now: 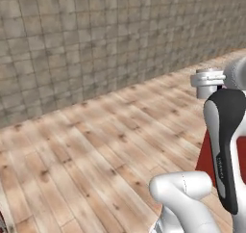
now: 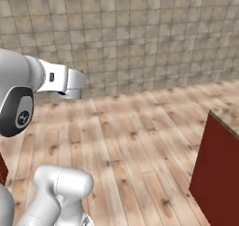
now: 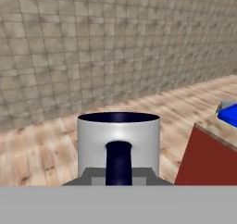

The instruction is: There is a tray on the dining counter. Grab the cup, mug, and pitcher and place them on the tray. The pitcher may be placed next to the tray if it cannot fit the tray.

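Note:
The mug (image 3: 118, 142), grey with a dark rim and a dark handle facing the camera, sits right in front of my hand and hangs above the wooden floor. My gripper (image 3: 118, 174) is shut on the mug at its handle; the fingertips themselves are hidden behind it. A corner of the bright blue tray (image 3: 229, 113) shows at the right edge of the hand view, on the dining counter, whose red side (image 3: 203, 158) stands just right of the mug. The cup and the pitcher are out of view.
A tiled stone wall (image 1: 96, 39) runs across the back, with wooden plank floor (image 1: 96, 145) in front of it. The counter's red side also shows as a panel (image 2: 219, 169) at the right and as a strip (image 1: 204, 155) behind my arm.

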Robot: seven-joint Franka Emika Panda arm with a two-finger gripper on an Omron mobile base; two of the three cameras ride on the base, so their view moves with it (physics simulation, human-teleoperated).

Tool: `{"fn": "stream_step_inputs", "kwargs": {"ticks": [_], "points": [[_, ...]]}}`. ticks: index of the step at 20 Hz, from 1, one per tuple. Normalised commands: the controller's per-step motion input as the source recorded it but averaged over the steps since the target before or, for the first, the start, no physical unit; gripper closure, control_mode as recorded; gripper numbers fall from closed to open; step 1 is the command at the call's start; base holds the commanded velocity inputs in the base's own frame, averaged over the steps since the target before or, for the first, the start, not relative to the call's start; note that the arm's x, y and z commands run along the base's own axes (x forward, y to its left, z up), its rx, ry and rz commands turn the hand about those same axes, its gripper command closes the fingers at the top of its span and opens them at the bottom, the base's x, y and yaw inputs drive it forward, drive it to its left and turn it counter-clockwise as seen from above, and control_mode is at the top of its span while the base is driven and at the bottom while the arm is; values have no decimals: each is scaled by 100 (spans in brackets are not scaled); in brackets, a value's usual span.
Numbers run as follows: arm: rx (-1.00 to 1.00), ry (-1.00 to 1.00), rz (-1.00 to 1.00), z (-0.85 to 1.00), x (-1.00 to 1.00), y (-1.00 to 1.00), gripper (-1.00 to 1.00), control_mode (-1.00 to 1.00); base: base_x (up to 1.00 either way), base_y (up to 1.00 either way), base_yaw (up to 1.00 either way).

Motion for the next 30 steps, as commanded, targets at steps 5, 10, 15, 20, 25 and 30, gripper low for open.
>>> {"fn": "stream_step_inputs", "kwargs": {"ticks": [5,10,15,20,25,30], "points": [[0,0,0,0,0,0,100,100,100,58,-57],[0,0,0,0,0,0,100,100,100,65,-55],[0,0,0,0,0,0,100,100,99,72,-53],[0,0,0,0,0,0,100,100,92,80,-54],[0,0,0,0,0,0,100,100,74,74,-51],[0,0,0,0,0,0,100,100,69,75,-50]]}}
